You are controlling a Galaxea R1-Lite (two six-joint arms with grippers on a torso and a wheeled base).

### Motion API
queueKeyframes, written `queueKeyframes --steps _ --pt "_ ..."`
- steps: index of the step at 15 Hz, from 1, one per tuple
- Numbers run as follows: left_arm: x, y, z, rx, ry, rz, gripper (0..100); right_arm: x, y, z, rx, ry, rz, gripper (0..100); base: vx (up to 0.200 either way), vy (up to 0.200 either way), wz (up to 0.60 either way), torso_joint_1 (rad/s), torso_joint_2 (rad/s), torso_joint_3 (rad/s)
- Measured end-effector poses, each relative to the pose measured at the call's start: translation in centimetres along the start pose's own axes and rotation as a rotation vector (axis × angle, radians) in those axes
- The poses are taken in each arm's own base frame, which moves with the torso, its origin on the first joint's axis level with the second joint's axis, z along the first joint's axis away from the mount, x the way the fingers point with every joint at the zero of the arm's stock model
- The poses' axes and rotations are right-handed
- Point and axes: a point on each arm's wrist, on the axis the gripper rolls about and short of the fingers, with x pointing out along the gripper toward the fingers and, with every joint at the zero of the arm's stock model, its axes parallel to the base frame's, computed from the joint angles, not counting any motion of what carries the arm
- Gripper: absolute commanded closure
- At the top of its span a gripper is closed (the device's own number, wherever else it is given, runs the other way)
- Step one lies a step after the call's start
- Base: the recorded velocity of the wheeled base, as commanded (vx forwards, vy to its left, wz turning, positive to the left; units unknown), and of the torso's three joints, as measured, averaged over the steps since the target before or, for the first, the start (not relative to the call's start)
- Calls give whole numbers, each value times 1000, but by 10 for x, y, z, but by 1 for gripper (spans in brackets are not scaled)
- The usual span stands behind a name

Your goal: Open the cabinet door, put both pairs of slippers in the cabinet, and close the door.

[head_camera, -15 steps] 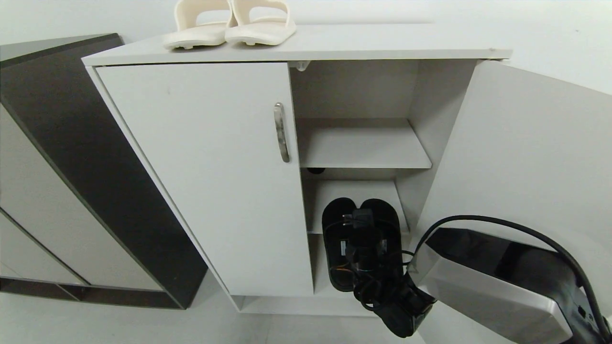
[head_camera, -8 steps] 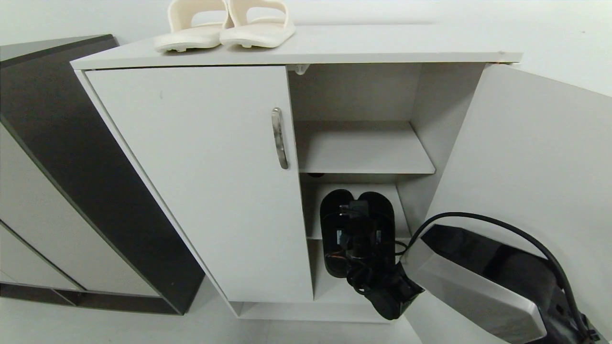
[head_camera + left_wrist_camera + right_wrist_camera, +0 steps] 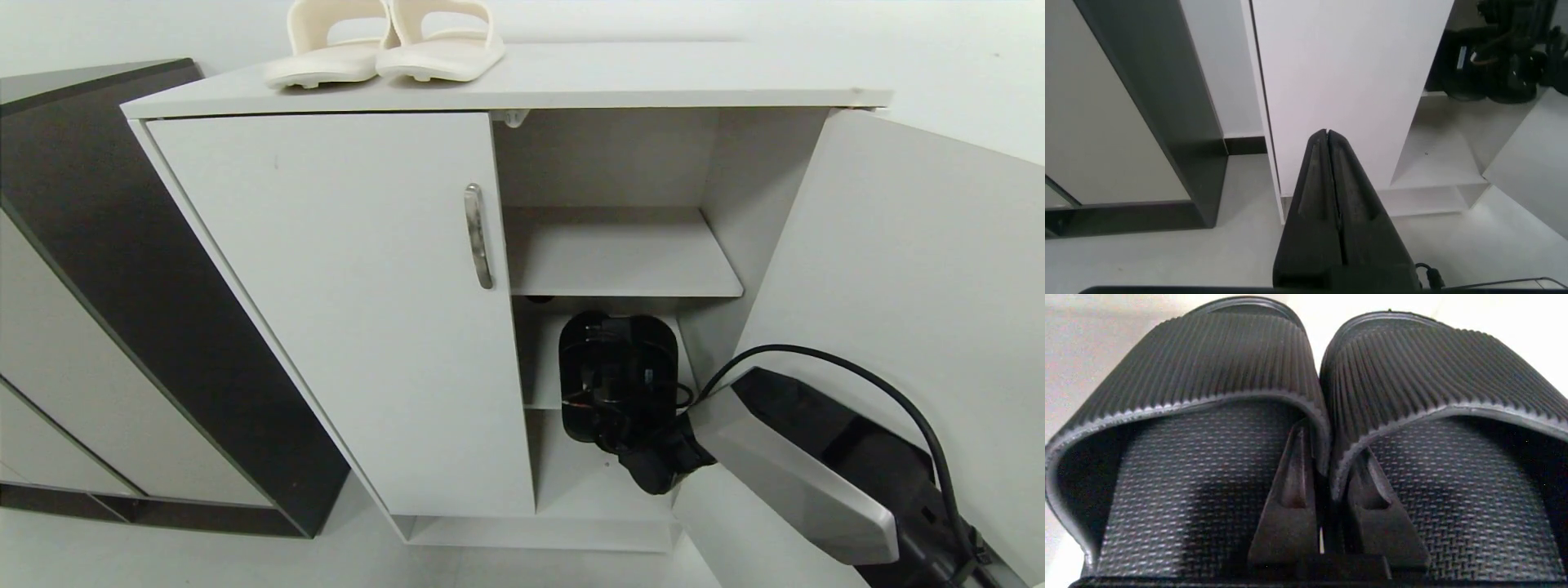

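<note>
Though part-hidden, R arm [image 3: 792,482] prob. outstretched.

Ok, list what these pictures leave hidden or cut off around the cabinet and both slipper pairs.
Head view: the cream slippers are cut off by the top edge.
Head view: the closed left door hides that half of the cabinet.
Right wrist view: the black slippers in the right gripper block what lies below; whether they rest on anything is unclear.

Black slippers [image 3: 660,347] partly inside open cabinet [image 3: 653,77]; cream pair [image 3: 384,49] on its top.
</note>
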Motion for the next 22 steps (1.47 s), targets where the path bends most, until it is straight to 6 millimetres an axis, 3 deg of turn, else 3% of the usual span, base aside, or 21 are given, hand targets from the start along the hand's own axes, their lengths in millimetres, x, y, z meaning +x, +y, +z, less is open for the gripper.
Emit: queueKeyframes --steps 5,14,15,22 --pt "0 0 0 3 0 1 100 27 3 17 26 -23 -23 100 0 0 0 0 0 0" --pt "0 0 0 4 0 2 100 45 -2 -8 -9 25 -47 100 0 0 0 0 0 0" --pt "0 0 0 5 0 2 100 45 -2 -9 -10 26 -47 0 0 0 0 0 0 0" --pt "0 0 0 5 0 3 100 45 0 -10 -6 22 -46 0 0 0 0 0 0 0"
